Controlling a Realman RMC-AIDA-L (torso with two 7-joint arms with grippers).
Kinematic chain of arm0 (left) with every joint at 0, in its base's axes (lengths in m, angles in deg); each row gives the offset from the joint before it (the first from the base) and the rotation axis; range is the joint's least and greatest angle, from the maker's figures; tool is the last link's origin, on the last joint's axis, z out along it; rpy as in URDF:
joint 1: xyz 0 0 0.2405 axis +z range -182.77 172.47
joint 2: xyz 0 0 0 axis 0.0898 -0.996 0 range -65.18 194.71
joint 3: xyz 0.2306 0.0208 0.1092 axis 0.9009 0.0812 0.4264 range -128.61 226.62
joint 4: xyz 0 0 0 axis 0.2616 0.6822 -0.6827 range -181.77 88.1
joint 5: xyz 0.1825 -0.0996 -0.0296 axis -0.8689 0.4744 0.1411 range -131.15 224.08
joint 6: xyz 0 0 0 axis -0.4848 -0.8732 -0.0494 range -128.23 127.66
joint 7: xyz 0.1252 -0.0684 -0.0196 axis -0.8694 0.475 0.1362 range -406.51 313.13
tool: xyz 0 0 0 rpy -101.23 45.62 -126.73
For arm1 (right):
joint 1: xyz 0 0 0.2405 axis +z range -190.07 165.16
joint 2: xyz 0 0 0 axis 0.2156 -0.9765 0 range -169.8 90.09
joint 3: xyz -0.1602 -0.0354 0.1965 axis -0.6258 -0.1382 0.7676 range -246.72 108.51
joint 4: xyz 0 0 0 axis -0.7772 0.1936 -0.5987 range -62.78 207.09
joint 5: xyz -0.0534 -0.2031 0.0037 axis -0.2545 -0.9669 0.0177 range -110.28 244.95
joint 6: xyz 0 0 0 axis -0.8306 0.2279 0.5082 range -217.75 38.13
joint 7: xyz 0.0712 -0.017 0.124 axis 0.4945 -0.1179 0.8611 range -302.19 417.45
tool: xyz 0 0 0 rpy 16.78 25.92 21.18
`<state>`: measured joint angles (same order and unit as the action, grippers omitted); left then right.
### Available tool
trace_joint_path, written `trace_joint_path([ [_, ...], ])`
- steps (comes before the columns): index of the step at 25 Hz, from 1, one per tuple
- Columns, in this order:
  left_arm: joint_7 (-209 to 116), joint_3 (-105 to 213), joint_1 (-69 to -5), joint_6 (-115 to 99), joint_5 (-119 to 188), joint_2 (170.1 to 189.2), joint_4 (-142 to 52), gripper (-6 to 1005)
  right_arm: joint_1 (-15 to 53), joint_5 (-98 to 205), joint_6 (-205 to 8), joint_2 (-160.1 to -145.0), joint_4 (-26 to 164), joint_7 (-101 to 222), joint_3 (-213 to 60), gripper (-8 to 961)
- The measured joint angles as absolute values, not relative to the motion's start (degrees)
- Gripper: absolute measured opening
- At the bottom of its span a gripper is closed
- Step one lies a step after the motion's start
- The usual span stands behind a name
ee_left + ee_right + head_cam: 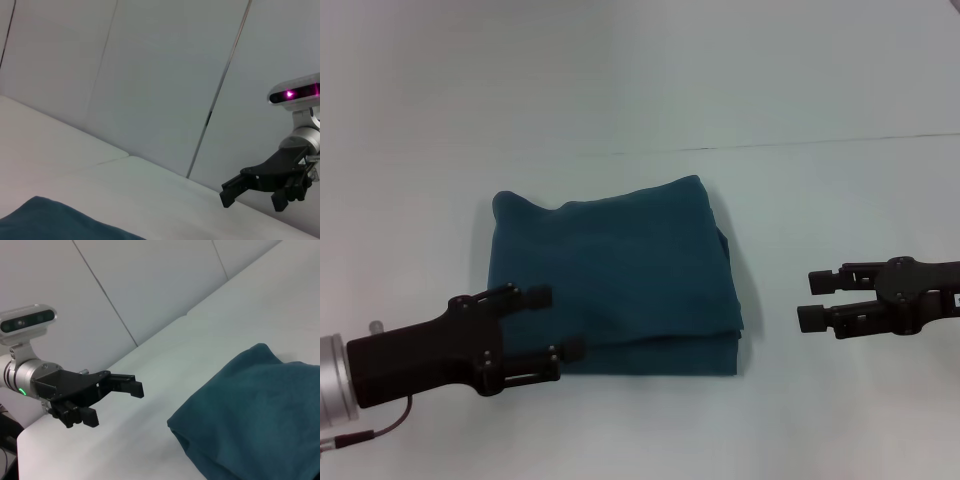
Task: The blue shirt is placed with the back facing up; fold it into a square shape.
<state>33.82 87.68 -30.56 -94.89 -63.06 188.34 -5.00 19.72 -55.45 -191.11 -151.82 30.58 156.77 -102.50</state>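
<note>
Flanking folded blue shirt [615,275]: left gripper [557,322], right gripper [813,298], jaws parted.

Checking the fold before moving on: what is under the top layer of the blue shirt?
At the near edge of the blue shirt, a second folded layer shows beneath the top one, resting on the white table. Anything deeper inside is covered.
</note>
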Motion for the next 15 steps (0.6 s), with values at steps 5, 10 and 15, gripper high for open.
trace_joint_path([
  [5,33.9,87.6,-30.5,-94.9,-63.1,188.34,-5.0,905,19.7,-55.5,-190.8,-151.73,30.6,156.8,-102.5,905],
  [10,33.9,87.6,-30.4,-94.9,-63.3,188.27,-5.0,905,19.8,-55.5,-191.0,-151.73,30.6,156.8,-102.6,905],
  [15,33.9,87.6,-30.3,-94.9,-63.4,188.25,-5.0,905,19.8,-55.5,-191.1,-151.74,30.6,156.8,-102.6,905],
])
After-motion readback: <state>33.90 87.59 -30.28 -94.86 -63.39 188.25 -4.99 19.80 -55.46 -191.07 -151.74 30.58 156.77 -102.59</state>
